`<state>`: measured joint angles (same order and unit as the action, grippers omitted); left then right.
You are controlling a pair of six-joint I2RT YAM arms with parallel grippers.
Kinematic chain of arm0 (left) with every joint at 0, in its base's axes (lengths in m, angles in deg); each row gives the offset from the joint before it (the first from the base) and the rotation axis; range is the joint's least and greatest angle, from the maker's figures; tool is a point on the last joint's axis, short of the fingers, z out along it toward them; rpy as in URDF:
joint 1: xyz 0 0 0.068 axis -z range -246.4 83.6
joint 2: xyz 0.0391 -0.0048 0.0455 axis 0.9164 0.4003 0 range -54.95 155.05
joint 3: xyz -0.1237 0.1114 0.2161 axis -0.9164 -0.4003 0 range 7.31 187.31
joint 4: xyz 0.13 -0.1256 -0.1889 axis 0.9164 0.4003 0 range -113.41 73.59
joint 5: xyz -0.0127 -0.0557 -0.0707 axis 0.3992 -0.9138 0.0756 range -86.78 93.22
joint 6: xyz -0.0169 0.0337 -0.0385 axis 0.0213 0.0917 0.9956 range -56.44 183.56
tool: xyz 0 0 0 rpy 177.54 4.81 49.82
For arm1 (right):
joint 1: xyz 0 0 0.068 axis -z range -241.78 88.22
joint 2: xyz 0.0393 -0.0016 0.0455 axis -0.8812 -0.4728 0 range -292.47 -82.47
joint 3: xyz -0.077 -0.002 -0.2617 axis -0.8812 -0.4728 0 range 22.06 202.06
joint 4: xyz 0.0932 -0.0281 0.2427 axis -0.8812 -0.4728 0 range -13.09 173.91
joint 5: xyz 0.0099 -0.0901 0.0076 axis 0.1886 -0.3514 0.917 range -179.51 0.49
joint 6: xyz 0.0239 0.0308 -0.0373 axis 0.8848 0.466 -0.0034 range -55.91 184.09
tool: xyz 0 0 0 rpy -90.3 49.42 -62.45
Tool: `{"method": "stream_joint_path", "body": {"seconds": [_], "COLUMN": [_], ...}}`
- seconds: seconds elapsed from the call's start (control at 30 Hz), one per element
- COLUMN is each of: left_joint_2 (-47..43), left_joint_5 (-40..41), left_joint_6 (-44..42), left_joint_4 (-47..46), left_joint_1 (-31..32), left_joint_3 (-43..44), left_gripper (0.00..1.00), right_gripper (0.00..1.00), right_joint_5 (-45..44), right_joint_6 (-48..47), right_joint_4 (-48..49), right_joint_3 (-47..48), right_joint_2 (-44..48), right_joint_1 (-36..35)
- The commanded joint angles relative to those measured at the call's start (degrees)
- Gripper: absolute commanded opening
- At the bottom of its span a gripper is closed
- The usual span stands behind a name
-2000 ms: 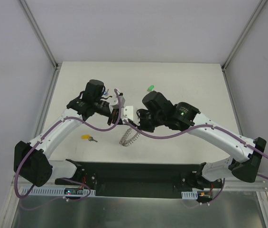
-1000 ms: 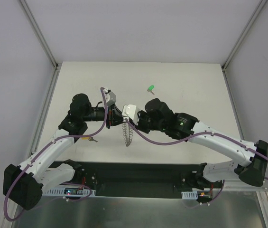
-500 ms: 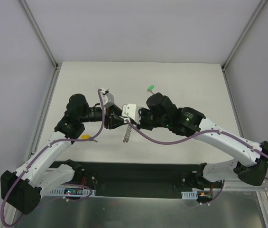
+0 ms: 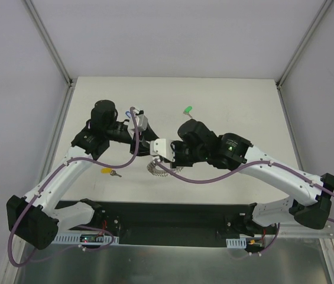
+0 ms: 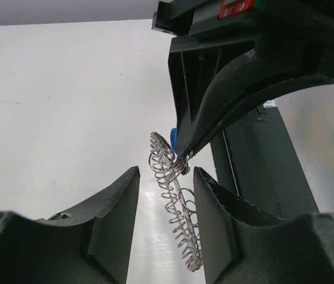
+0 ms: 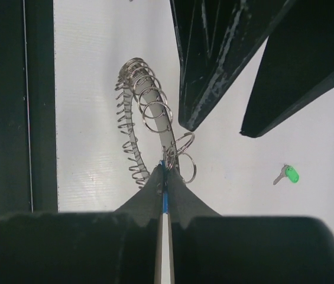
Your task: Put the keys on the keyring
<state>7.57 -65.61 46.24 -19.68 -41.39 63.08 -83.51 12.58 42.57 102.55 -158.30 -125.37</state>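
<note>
white tabletop [image 4: 243,106] is spread beneath both arms. the keyring [image 5: 175,207] is held edge-on by the closed right gripper [image 6: 164,171], a blue key [image 5: 172,137] pinched alongside; the left gripper [image 5: 165,174], jaws apart, is aimed at it from the far left.

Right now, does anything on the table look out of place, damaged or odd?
Nothing looks damaged. The keyring is held on edge, pinched at its rim by the right gripper, just in front of the open left gripper. A green key and a yellow key lie loose, far apart on the table.
</note>
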Motion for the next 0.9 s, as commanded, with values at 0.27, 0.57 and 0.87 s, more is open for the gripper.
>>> {"method": "stream_joint_path", "body": {"seconds": [0.27, 0.57, 0.87], "left_joint_2": [5.3, 6.5, 6.4], "left_joint_5": [-10.7, -11.2, -11.8], "left_joint_6": [-7.7, -7.4, -7.3], "left_joint_4": [2.0, 2.1, 2.7], "left_joint_1": [-0.5, 0.7, 1.3], "left_joint_3": [2.9, 3.1, 2.5], "left_gripper": [0.34, 0.28, 0.25], "right_gripper": [0.01, 0.01, 0.01], "right_joint_5": [-0.5, -0.7, -1.0], "right_joint_6": [-2.1, -2.2, -2.2], "right_joint_4": [-0.5, -1.3, -1.7], "right_joint_3": [4.2, 5.1, 5.8], "right_joint_2": [0.1, -1.0, -1.6], "right_joint_1": [-1.3, -1.9, -2.3]}}
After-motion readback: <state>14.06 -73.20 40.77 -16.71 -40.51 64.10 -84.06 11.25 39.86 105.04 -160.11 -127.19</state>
